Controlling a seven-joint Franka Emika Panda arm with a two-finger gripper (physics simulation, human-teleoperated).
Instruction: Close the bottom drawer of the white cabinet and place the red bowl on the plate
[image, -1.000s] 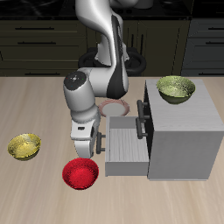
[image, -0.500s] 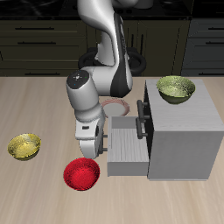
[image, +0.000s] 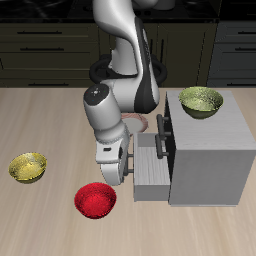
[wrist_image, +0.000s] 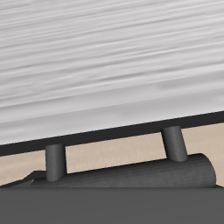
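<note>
A pale wooden table (image: 40, 120) carries everything, with dark kitchen cupboards (image: 45, 45) along the wall behind it. The white cabinet (image: 205, 150) stands on the table, an olive-green bowl (image: 201, 102) on its top. The bottom drawer (image: 150, 172) juts partway out of the cabinet's front, and the gripper (image: 114, 166) is down against its front panel; the wrist view is filled by that grey panel and its dark bar handle (wrist_image: 122, 171) on two posts. Whether the fingers are spread or pressed together cannot be told. The red bowl (image: 95, 200) sits near the table's front edge, just beside the drawer front and below the gripper. The plate (image: 137, 122) lies farther back, partly hidden behind the arm. A yellow-green bowl (image: 28, 167) rests well apart, with bare tabletop around it.
</note>
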